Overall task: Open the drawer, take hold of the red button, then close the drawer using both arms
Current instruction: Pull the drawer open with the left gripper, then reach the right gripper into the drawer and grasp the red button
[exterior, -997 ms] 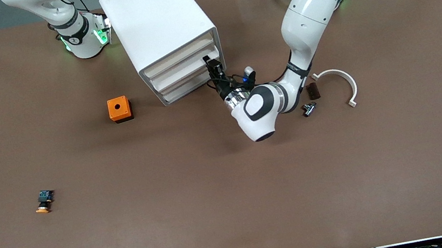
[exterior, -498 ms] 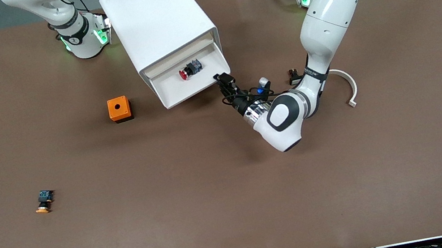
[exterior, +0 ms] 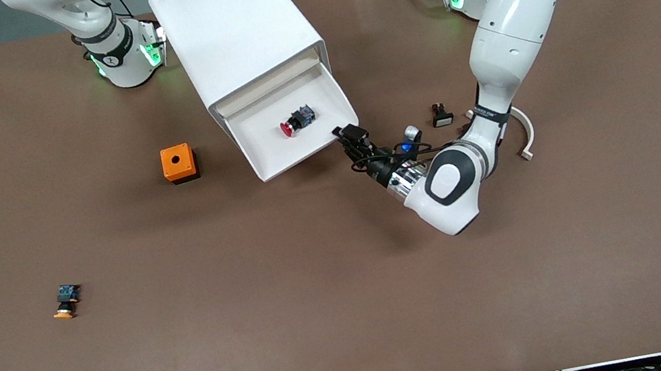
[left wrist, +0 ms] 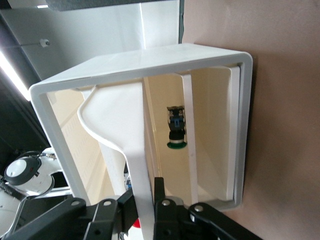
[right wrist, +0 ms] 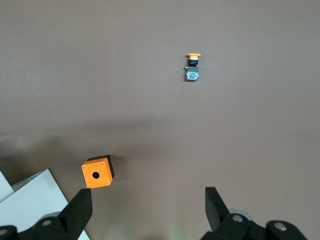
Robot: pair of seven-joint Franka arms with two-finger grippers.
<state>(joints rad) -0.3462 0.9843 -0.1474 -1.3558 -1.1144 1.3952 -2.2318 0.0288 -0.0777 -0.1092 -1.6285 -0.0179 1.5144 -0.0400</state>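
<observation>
Drawer [exterior: 294,134] is pulled well out of the white cabinet [exterior: 235,32], which sits near the table's robot-side edge, about mid-length. Left gripper [exterior: 350,136] is clamped on the drawer's front strip at the corner toward the left arm's end. Button [exterior: 297,121] lies on its side mid-tray: red mushroom cap, black body, blue rear. To do the pull well: keep it straight along the slide and stop before the tray drops out. Right gripper [right wrist: 145,210] hangs high with jaws spread, holding nothing, waiting off to the side of the orange cube [exterior: 178,163].
</observation>
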